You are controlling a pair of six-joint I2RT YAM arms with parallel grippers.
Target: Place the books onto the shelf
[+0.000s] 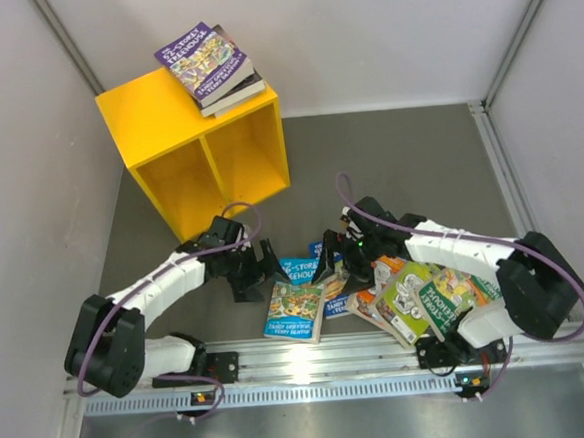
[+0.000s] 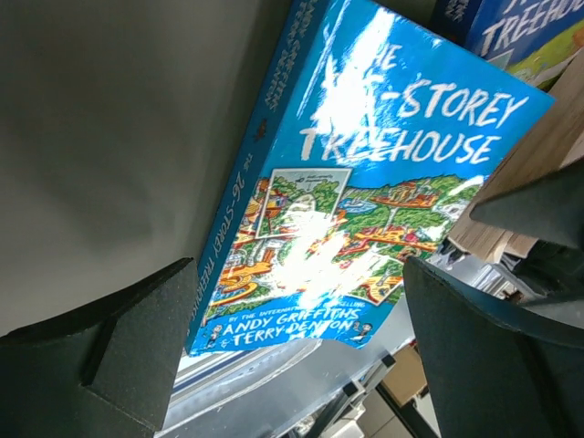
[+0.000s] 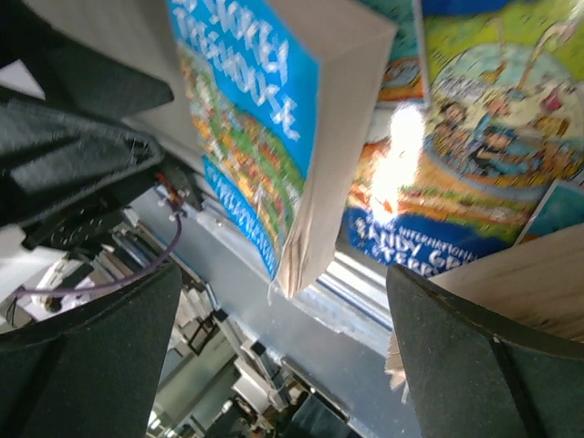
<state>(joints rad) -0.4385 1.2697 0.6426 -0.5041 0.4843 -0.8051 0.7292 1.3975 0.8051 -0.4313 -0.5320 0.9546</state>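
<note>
My left pincer (image 2: 297, 365) is released, with a blue book (image 2: 365, 182) between its fingers. My right pincer (image 3: 283, 365), just beyond that book, is released too.

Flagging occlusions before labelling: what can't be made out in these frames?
1. Book pile, top view: the right arm covers part of it, so the count is uncertain.
2. Dark book on the shelf, top view: the purple book hides its cover.
3. Blue book, left wrist view: glare blanks the cover's centre and the front title's number.
4. Green-topped book, right wrist view: title cut off by the top edge.
</note>
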